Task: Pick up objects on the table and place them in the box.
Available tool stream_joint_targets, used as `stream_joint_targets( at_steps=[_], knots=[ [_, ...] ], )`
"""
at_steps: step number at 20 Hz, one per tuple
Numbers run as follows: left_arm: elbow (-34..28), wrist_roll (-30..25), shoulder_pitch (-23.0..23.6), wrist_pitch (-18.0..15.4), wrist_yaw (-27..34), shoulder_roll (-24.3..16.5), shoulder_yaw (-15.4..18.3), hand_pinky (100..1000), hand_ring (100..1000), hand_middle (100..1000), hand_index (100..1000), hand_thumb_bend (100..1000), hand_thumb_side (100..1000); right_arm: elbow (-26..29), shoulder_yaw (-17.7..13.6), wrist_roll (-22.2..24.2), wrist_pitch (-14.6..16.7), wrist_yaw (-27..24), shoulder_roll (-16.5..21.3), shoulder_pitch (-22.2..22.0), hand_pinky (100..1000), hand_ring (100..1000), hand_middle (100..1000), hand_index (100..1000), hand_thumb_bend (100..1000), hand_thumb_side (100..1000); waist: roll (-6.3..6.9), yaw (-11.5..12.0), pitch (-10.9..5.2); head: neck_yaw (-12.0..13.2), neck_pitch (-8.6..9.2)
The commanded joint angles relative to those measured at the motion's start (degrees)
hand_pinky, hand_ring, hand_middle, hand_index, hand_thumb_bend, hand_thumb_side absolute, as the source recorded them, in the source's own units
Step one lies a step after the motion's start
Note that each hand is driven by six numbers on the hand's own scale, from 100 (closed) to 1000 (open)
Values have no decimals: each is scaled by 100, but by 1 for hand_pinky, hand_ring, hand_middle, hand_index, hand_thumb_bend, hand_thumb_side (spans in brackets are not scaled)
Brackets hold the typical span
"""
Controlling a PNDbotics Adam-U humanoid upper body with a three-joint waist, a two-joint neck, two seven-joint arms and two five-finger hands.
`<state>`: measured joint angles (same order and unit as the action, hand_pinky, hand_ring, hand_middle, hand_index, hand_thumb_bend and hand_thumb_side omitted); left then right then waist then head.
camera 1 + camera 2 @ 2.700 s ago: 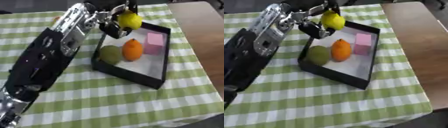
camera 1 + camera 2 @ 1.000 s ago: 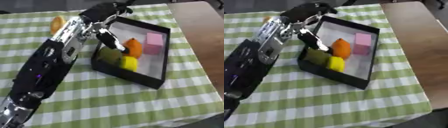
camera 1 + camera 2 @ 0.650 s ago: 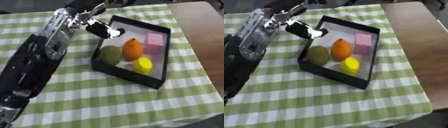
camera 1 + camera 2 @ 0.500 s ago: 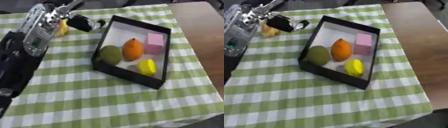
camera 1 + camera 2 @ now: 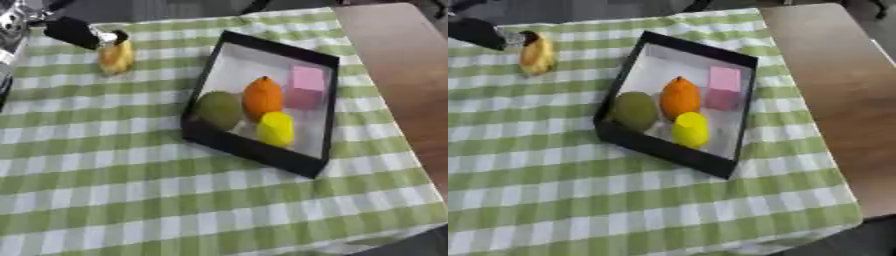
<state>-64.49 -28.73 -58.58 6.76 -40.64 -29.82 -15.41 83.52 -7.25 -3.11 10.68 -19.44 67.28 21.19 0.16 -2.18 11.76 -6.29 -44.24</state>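
Observation:
A black box (image 5: 249,150) with a white floor lies askew on the green checked cloth. Inside it sit a green fruit (image 5: 219,109), an orange (image 5: 262,97), a yellow block (image 5: 276,128) and a pink block (image 5: 307,85). A yellow-orange fruit (image 5: 115,56) lies on the cloth to the left of the box. My left hand (image 5: 70,31) shows only in part at the upper left corner, its dark fingertip right at that fruit. My right hand is out of sight.
The checked cloth (image 5: 131,190) spreads wide before and left of the box. Bare brown tabletop (image 5: 394,60) runs along the right side, beyond the cloth's edge.
My left arm has let go of the yellow block in the box and swung back to the upper left, ending beside the yellow-orange fruit. The block now lies at the box's front.

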Motion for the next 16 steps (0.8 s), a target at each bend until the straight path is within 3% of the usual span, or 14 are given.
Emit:
stream_joint_targets(
  at_steps=[1, 5, 9, 10, 16],
  knots=[
    [310, -58, -157, 29, -48, -221, 213, 868, 878, 842, 898, 454, 478, -13, -127, -30, 28, 21, 293, 39, 863, 871, 761, 834, 100, 401, -84, -16, -117, 20, 12],
    [705, -21, -164, 98, -33, -179, 366, 862, 871, 830, 893, 462, 551, -12, -144, -47, 43, 25, 263, 33, 864, 872, 762, 834, 100, 406, -116, -31, -45, 194, 12],
    [963, -38, -195, 173, 158, -130, 450, 864, 871, 828, 882, 543, 623, -19, -151, -53, 44, 69, 231, 31, 864, 873, 762, 834, 100, 416, -114, -41, 61, 416, 12],
    [1007, -39, -207, 190, 202, -120, 460, 861, 869, 822, 877, 583, 632, -22, -149, -52, 43, 85, 220, 33, 864, 873, 763, 834, 100, 418, -111, -45, 86, 445, 12],
    [1247, 91, -318, 317, 275, -57, 527, 855, 861, 812, 876, 632, 641, -37, -145, -48, 33, 181, 164, 44, 864, 874, 764, 835, 100, 430, -75, -109, 230, 478, 45]
  ],
)
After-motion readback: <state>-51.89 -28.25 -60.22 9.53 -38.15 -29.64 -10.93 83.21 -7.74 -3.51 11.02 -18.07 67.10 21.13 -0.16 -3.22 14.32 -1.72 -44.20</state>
